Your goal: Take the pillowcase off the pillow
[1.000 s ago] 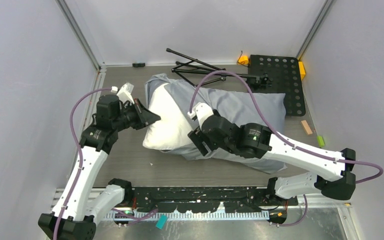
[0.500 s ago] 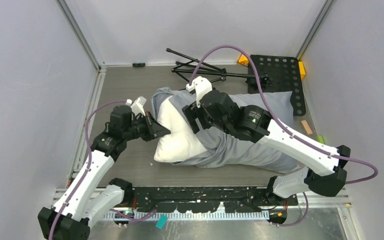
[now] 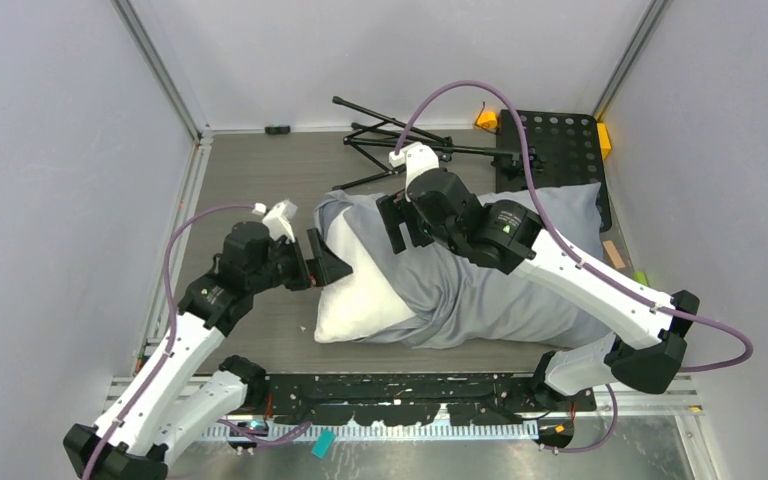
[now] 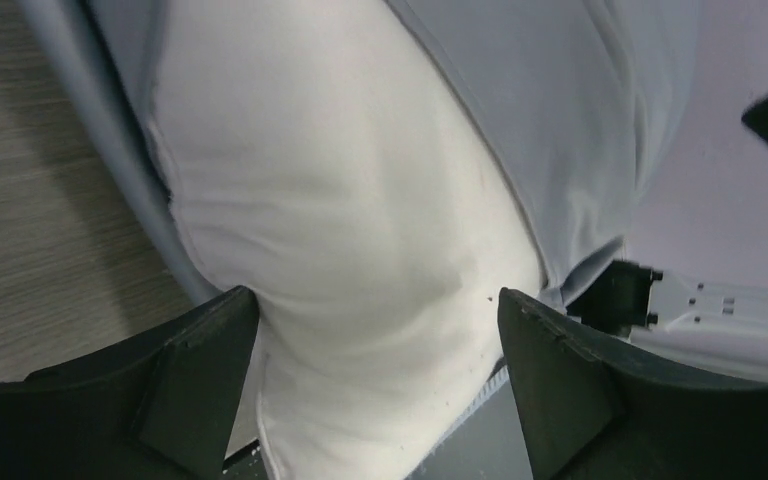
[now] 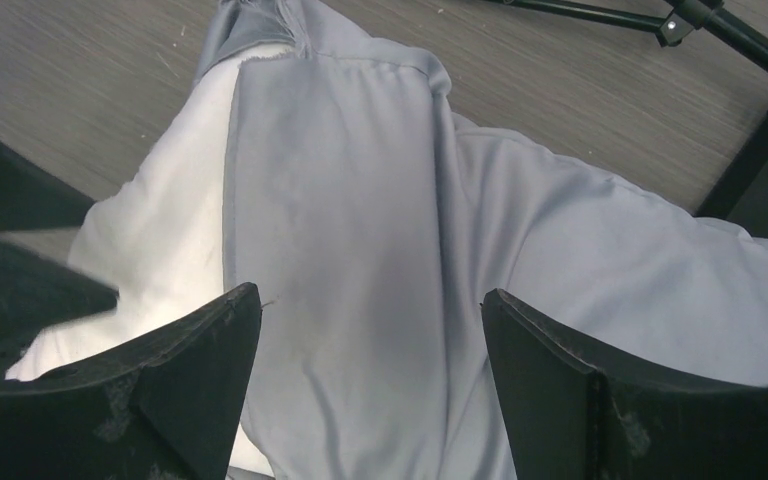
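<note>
The white pillow (image 3: 360,295) lies mid-table, its left end bare and bulging out of the blue-grey pillowcase (image 3: 500,290), which covers the rest out to the right. My left gripper (image 3: 332,268) is open at that bare end. In the left wrist view the pillow (image 4: 340,200) swells between the wide-apart jaws of the left gripper (image 4: 378,300), with the pillowcase (image 4: 560,100) behind it. My right gripper (image 3: 397,225) hovers open over the case near its mouth. In the right wrist view wrinkled pillowcase (image 5: 360,200) fills the gap of the right gripper (image 5: 370,300), with the pillow (image 5: 170,260) at the left.
A folded black stand (image 3: 400,135) lies at the back of the table. A black perforated plate (image 3: 555,150) with orange blocks at its corners sits at the back right. A small wooden block (image 3: 613,254) and a green piece (image 3: 641,281) lie by the right wall.
My left gripper has gone from shut on the pillow's bare end to open. My right arm has swung toward the back over the pillowcase, and the pillow has shifted right.
</note>
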Controlling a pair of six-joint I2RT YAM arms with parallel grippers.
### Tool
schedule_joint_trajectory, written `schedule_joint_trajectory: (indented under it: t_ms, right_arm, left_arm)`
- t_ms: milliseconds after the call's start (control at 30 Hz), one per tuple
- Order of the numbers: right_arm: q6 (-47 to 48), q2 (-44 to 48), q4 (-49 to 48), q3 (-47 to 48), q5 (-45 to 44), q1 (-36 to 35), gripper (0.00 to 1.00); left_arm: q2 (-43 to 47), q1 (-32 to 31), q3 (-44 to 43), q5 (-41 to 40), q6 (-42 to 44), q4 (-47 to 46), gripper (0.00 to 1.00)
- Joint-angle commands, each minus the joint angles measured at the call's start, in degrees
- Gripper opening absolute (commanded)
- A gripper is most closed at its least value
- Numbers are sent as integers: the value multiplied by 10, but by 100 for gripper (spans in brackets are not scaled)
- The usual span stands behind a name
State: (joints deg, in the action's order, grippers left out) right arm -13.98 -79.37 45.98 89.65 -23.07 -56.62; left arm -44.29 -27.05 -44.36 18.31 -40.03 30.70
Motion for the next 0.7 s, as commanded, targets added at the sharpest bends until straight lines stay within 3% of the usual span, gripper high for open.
schedule_joint_trajectory:
  t_ms: [0, 67, 200, 400, 667]
  right_arm:
    - [-13, 8, 17, 13, -14, -2, 86]
    - [-16, 9, 22, 16, -13, -2, 86]
    - [-15, 11, 30, 13, -21, -2, 86]
    - [-9, -9, 35, 34, 12, -2, 86]
    - [-19, -108, 90, 176, 30, -25, 84]
  left_arm:
    - [-37, 102, -17, 73, -36, -47, 91]
    - [-55, 159, -21, 106, -46, -47, 93]
    - [-55, 235, -51, 91, -13, 5, 99]
    - [-71, 254, -61, 82, -7, 18, 100]
    - [-83, 288, -48, 40, -19, 14, 100]
